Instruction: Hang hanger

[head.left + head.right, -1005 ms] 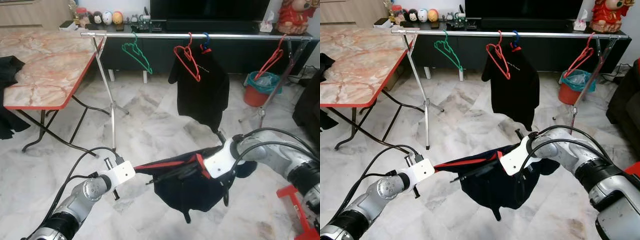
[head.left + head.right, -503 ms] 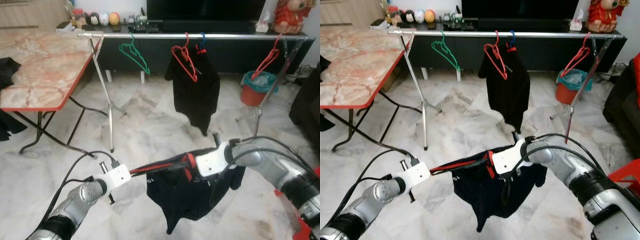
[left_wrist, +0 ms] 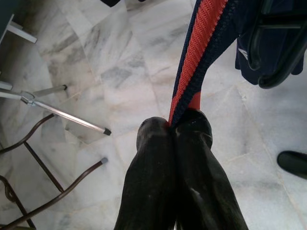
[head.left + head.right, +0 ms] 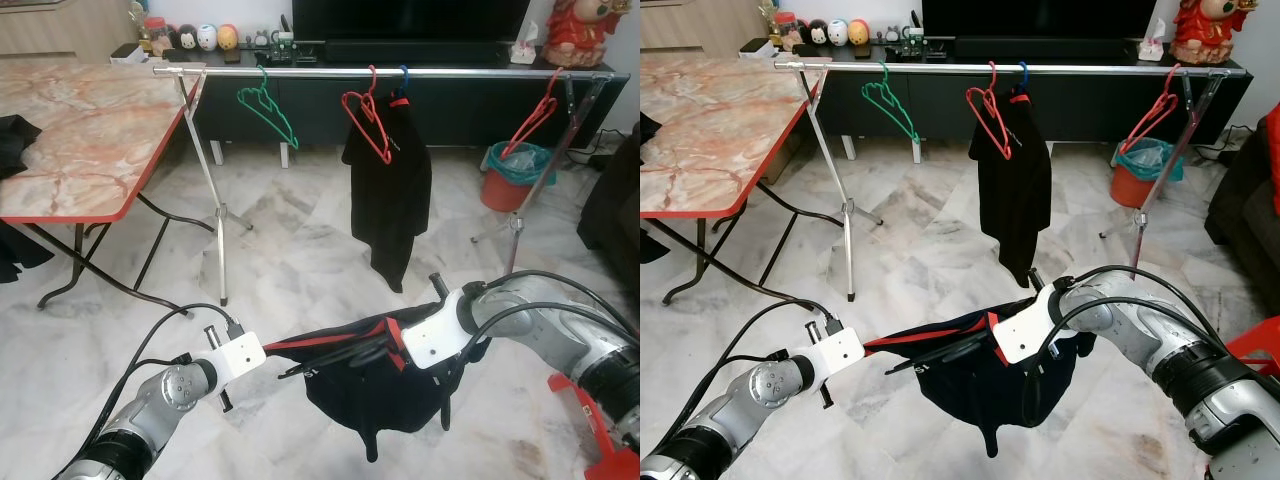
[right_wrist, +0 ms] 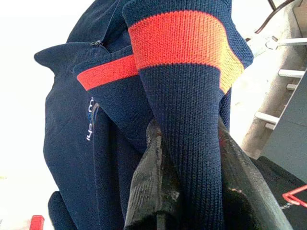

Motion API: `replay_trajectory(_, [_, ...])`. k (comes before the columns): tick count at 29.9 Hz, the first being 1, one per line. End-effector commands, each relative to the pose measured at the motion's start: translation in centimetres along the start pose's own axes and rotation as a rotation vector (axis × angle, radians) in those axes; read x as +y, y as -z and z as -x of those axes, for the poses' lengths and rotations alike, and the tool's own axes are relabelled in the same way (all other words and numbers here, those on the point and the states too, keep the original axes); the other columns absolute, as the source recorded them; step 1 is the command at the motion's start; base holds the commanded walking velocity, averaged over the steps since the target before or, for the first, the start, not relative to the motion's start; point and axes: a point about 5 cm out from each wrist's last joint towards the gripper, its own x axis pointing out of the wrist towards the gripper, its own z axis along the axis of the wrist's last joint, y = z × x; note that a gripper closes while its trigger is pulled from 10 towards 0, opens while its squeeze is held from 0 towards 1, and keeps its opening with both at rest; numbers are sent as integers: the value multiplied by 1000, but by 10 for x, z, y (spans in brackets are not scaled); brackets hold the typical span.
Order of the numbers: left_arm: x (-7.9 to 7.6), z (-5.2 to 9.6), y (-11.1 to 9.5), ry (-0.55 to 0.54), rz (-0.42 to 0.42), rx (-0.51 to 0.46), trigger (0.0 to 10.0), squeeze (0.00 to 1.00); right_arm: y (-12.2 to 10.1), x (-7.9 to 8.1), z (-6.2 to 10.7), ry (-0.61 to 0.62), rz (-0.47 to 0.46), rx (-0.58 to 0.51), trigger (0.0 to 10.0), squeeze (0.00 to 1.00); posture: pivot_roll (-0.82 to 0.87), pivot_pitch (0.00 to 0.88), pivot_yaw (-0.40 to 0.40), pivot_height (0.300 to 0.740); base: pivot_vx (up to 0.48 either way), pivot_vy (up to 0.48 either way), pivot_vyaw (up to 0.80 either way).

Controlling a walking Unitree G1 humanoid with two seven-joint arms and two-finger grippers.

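Both grippers clamped on the shirt point(image 4: 375, 385), stretched low-centre of frame: left gripper point(image 3: 173, 125) pinches the red hem, right gripper point(image 5: 192, 143) the collar. Black hanger point(image 4: 950, 350) sits only partly inside it. Rail point(image 4: 400, 72) across top, well apart. Risk: hanger slides out of the sagging fabric en route.

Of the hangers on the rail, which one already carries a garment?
The blue hanger, beside the middle red hanger, holds a black shirt; the green hanger and both red ones hang bare.
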Motion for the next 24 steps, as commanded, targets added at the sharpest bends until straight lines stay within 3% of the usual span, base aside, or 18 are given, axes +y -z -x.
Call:
replay_trajectory(1, [0, 30, 72, -31, 72, 312, 10000, 0, 49, 8, 29, -20, -115, 214, 10000, 0, 49, 0, 41, 740, 0, 0, 0])
replay_trajectory(3, [1, 30, 72, -36, 78, 310, 10000, 0, 49, 8, 29, -21, -114, 213, 10000, 0, 49, 0, 40, 740, 0, 0, 0])
replay_trajectory(4, [4, 30, 71, -54, 73, 298, 10000, 1000, 48, 8, 29, -21, -121, 205, 10000, 0, 49, 0, 40, 740, 0, 0, 0])
replay_trajectory(11, [19, 29, 56, -120, 104, 172, 10000, 1000, 47, 8, 27, -20, -125, 191, 10000, 0, 53, 0, 34, 740, 0, 0, 0])
replay_trajectory(12, [22, 29, 52, -129, 115, 142, 10000, 878, 46, 7, 26, -18, -130, 178, 10000, 0, 54, 0, 34, 740, 0, 0, 0])
replay_trajectory(13, [23, 29, 50, -135, 122, 124, 10000, 878, 45, 7, 25, -16, -133, 168, 10000, 0, 54, 0, 34, 740, 0, 0, 0])
replay_trajectory(14, [26, 29, 46, -138, 132, 96, 10000, 0, 43, 6, 24, -13, -141, 151, 10000, 0, 55, 0, 32, 740, 0, 0, 0])
replay_trajectory(19, [39, 30, 38, -194, 164, 38, 10000, 0, 38, 6, 19, -17, -183, 84, 10000, 0, 55, 0, 26, 740, 0, 0, 0])
replay_trajectory(24, [42, 30, 36, -209, 198, 9, 10000, 0, 27, 10, 14, -56, -239, -20, 10000, 0, 56, 0, 25, 740, 0, 0, 0])
